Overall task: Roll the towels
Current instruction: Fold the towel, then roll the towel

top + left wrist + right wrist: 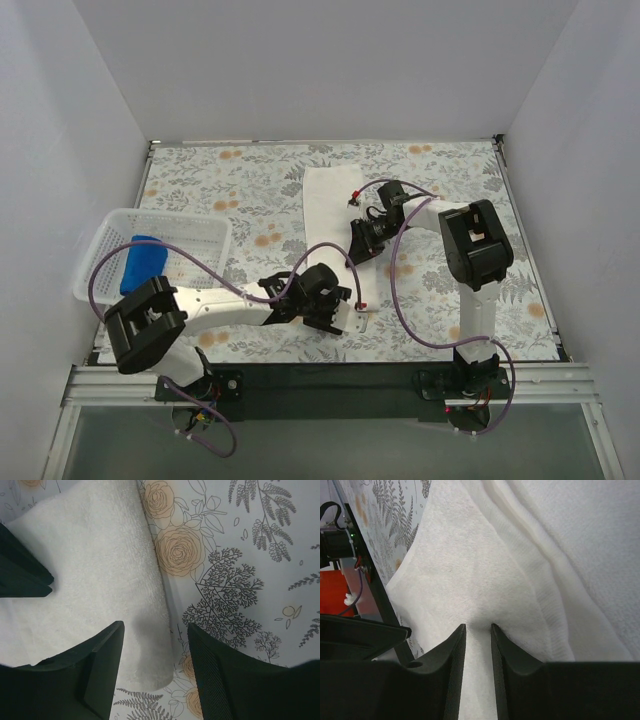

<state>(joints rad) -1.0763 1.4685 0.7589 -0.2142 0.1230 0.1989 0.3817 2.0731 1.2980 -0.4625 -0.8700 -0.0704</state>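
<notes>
The white towel (328, 195) lies as a long strip down the middle of the flowered table. My right gripper (362, 245) stands on its middle. In the right wrist view the jaws (478, 626) are nearly together, pinching a raised fold of the white towel (485, 570). My left gripper (338, 312) is at the towel's near end. In the left wrist view it (155, 630) is open, straddling the near right corner of the white towel (95, 570). The blue towel (143, 262) lies rolled in the basket.
A white perforated basket (190, 222) stands at the table's left edge. Purple cables loop from both arms over the table. White walls close in the left, back and right sides. A black finger of the other gripper (22, 572) shows at the left of the left wrist view.
</notes>
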